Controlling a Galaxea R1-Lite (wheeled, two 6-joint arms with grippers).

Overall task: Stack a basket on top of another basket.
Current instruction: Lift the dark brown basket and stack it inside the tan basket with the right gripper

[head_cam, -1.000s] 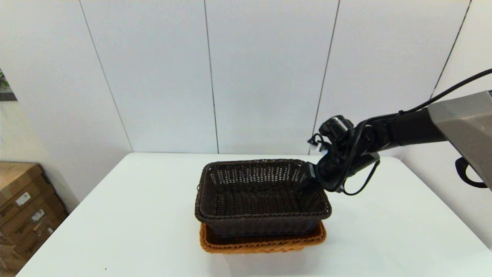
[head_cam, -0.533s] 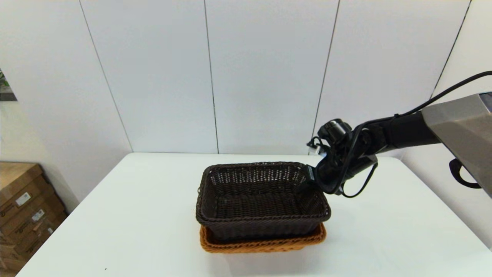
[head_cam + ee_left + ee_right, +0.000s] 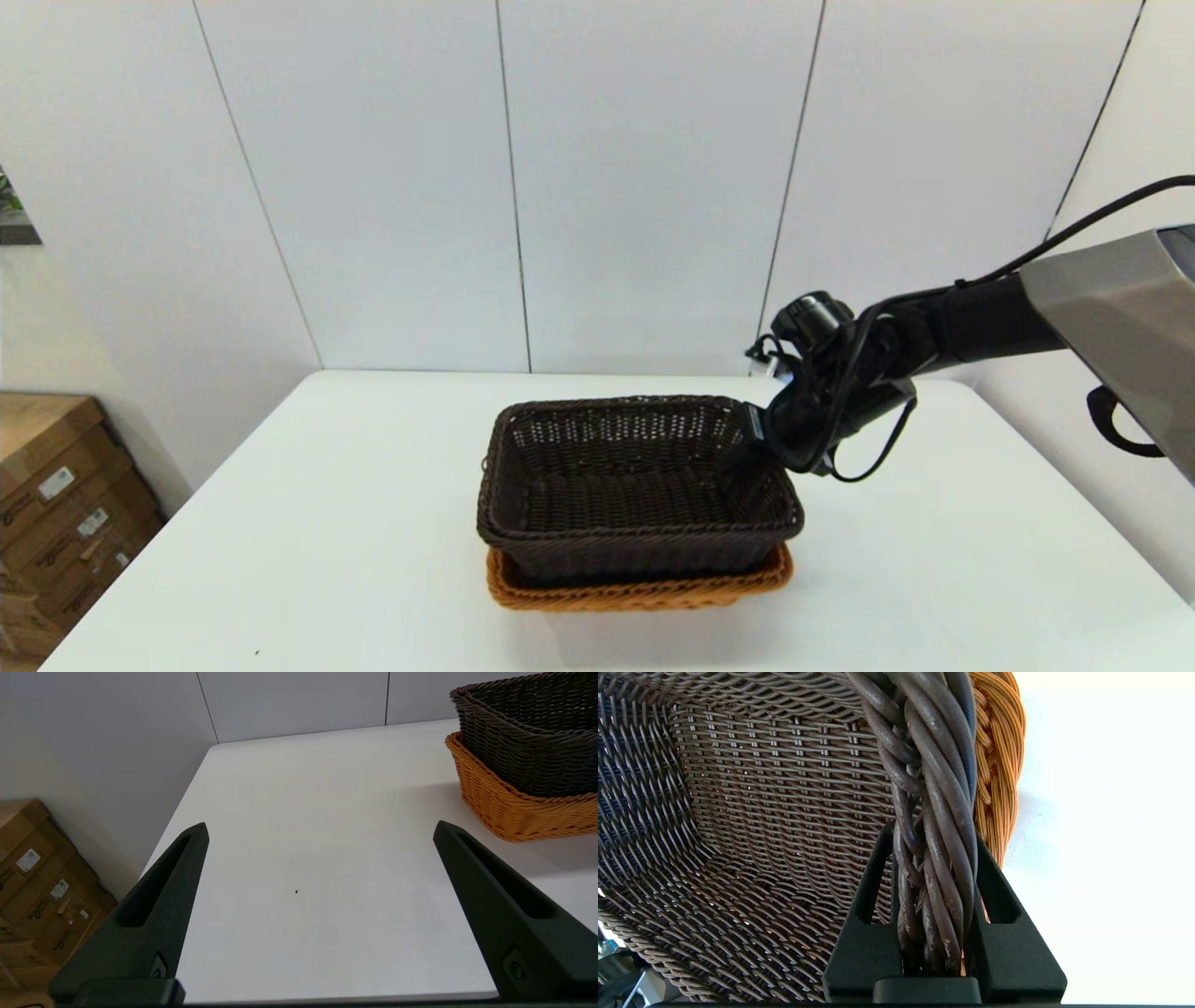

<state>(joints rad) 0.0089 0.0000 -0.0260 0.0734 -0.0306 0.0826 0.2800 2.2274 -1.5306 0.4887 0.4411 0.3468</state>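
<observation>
I keep the right gripper [image 3: 934, 858] jaws pinching the dark basket [image 3: 635, 485] rim, steadying it nested inside the orange basket [image 3: 644, 590] on the table [image 3: 308, 523]. Left gripper [image 3: 320, 830] idles, jaws spread.

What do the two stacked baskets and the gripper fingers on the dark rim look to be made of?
Dark brown basket: woven wicker, perhaps synthetic rattan; smooth round strands with a slight sheen, twisted rim. Orange-tan basket beneath: the same weave and braided rim, glossier. The right gripper clamps the dark rim; its fingers look like matte black moulded plastic with hollow cut-outs. The left gripper hangs open over the table.
</observation>
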